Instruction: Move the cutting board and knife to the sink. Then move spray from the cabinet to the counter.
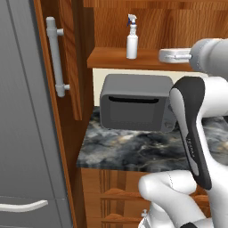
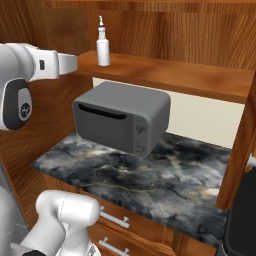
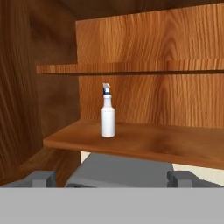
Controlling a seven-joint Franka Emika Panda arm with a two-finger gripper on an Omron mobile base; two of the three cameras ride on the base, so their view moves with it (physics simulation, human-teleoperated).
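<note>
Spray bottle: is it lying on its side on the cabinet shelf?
No, the spray stands upright on the cabinet shelf, its nozzle at the top, with bare wood around its base.

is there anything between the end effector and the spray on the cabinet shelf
No. In the hand view the open end effector faces the spray across bare shelf. The grey microwave sits lower, under the shelf.
</note>
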